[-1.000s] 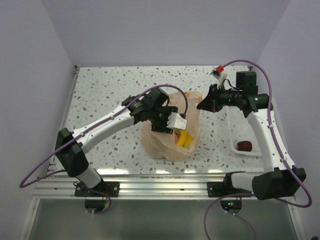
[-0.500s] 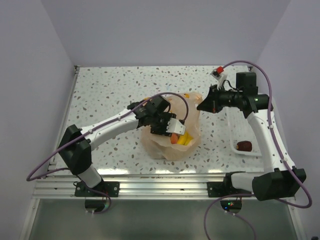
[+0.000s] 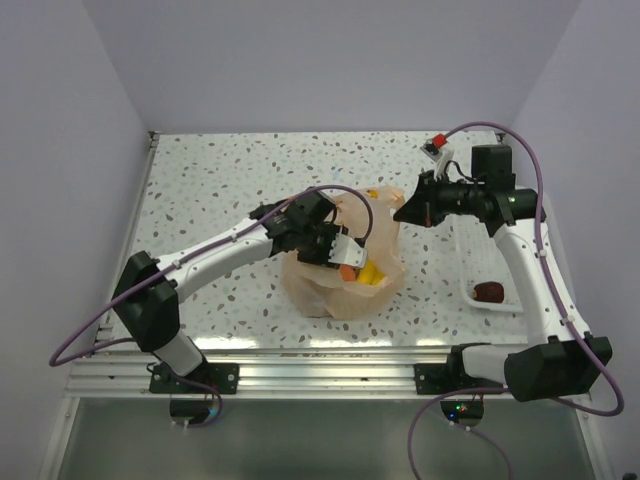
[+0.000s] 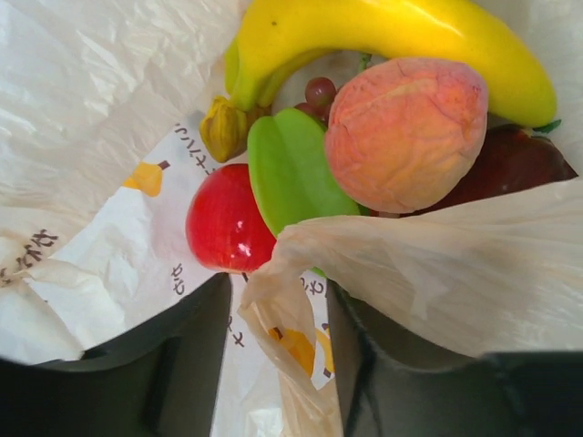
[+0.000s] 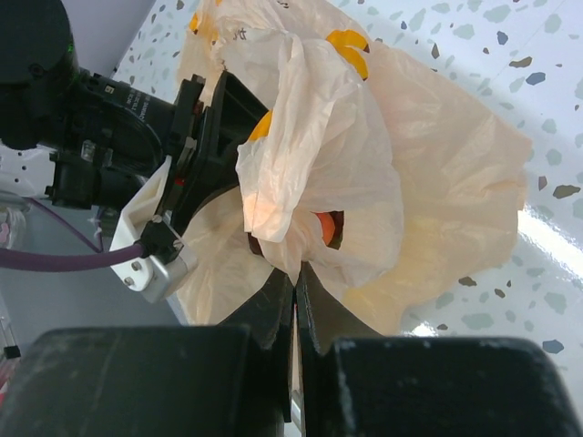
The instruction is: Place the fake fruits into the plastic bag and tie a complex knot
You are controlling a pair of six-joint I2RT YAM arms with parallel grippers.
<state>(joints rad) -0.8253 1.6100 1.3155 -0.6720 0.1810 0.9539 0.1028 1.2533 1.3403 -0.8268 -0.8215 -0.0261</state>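
Note:
The pale peach plastic bag (image 3: 340, 290) stands mid-table with its mouth up. Inside it, the left wrist view shows the fake fruits: a yellow banana (image 4: 392, 36), a peach-orange piece (image 4: 401, 132), a green piece (image 4: 291, 173), a red apple (image 4: 228, 223) and a dark maroon piece (image 4: 515, 164). My left gripper (image 3: 338, 252) reaches into the bag mouth; its jaws stand apart (image 4: 278, 364) with a loose fold of bag plastic hanging between them. My right gripper (image 3: 404, 212) is shut on the bag's bunched handle plastic (image 5: 296, 273) at the bag's right side and holds it up.
A white perforated basket (image 3: 478, 262) lies at the right edge, under my right arm, with one dark maroon fruit (image 3: 489, 291) in it. The left arm's wrist and cable (image 5: 100, 118) sit close to the bag on its left side in the right wrist view.
My left gripper has sunk a little deeper into the bag mouth and its arm has swung slightly. The right gripper keeps its hold in nearly the same place.

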